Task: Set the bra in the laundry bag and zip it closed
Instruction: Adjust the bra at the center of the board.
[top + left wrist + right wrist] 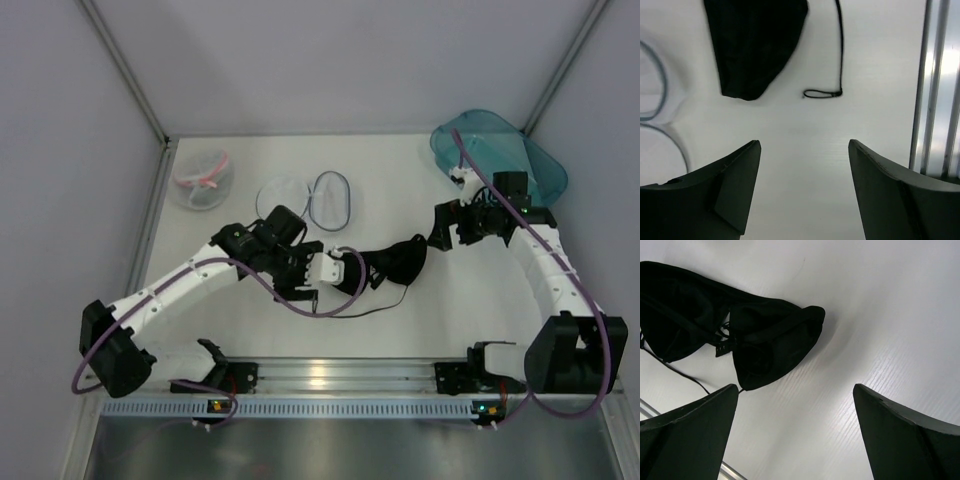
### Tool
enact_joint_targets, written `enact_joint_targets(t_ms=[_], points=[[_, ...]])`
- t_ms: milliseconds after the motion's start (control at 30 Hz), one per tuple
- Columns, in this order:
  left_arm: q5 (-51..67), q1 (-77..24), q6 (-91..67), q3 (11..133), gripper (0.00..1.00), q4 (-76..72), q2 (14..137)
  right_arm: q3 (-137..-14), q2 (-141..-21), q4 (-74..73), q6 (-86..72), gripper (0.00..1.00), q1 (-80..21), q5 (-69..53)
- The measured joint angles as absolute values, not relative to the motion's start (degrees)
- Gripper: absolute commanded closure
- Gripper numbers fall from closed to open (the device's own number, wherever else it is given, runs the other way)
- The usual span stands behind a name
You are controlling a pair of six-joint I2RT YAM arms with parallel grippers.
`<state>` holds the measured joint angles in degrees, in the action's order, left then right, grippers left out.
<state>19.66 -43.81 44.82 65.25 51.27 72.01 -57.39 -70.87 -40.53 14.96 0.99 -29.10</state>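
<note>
Two robot arms flank a black bra (398, 262) lying flat on a white table (470, 310), just right of centre in the overhead view. The left gripper (805, 145) hangs low over the tabletop at the bra's 9 o'clock, its two dark fingers (735, 185) spread wide with only bare table between them. In its wrist camera, one padded cup sits toward 11 o'clock, clear of the fingertips. A thin black strap (841, 50) runs down from 12 o'clock and ends in a small loop.

The right gripper (795, 387) stands at the bra's 2 o'clock with its fingers parted as well, holding nothing. Its wrist camera shows the bunched cups and tangled straps toward 10 o'clock, just beyond the left fingertip.

The laundry bag (283, 197) lies unzipped at the bra's 10 o'clock, its two round halves side by side and touching, with the grey rim showing. The bra is wholly outside it. A second round mesh bag with a pink rim (203, 178) rests near the table's far left corner. A teal plastic bin (500, 150) sits at the far right. A metal rail (340, 372) runs along the near edge.
</note>
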Motion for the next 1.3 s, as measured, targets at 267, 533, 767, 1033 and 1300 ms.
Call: enact_joint_targets(t_ms=[267, 533, 767, 1033, 1300], points=[[20.3, -44.6, 65.1, 60.4, 0.32, 56.8, 77.9, -57.9, -73.6, -41.8, 15.0, 0.01, 1.0, -29.7], [21.1, -47.9, 77.0, 60.4, 0.43, 55.5, 87.2, -57.9, -73.8, -42.5, 15.4, 0.01, 1.0, -29.8], [21.2, -51.1, 81.5, 59.4, 0.51, 51.8, 90.2, -57.9, -73.9, -42.9, 15.9, 0.01, 1.0, -29.7], [19.9, -52.9, 83.8, 53.3, 0.57, 47.0, 91.6, -57.9, -75.5, -43.0, 16.1, 0.0, 1.0, -29.6], [19.6, -52.9, 83.9, 51.3, 0.69, 45.1, 91.4, -57.9, -75.5, -43.0, 16.1, 0.01, 1.0, -29.6]])
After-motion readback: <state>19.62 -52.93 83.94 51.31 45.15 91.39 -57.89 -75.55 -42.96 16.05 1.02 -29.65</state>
